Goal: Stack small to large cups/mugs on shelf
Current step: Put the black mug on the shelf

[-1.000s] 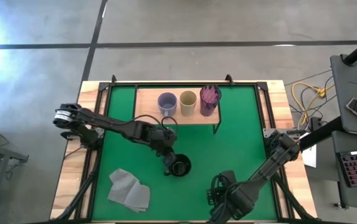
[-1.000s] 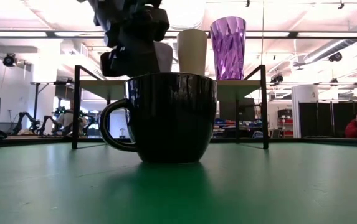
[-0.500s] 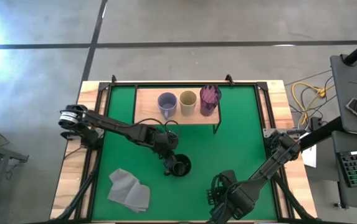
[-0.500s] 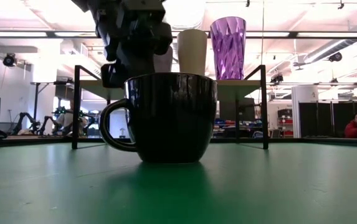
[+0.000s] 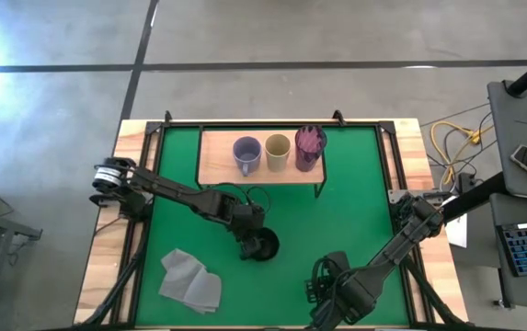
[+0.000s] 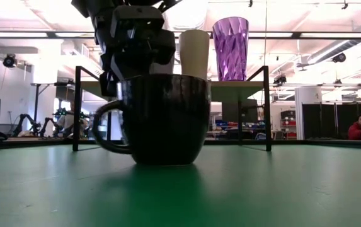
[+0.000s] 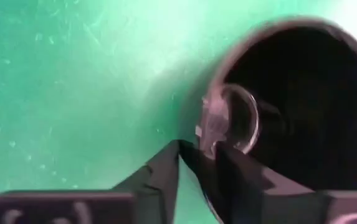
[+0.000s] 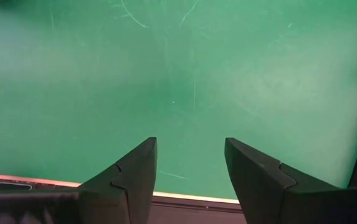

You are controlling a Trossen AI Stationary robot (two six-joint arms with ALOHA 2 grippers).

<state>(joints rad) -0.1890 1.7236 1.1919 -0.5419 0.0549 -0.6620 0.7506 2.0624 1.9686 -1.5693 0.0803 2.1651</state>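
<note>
One black mug (image 5: 264, 245) stands upright mid-worktop, rim between the left gripper's closing fingers; three cups line the shelf (image 5: 213, 156); right gripper (image 8: 189, 163) is part open.

Glossy black mug (image 6: 162, 118); wooden shelf (image 5: 217, 156).

The left arm is reaching from the left edge of the high view toward centre frame, its left gripper (image 5: 247, 241) pointing downward with fingers (image 7: 166, 171) closing narrowly. The right arm is folding into the lower right, right gripper (image 8: 189, 163) holding its fingers part open.
</note>
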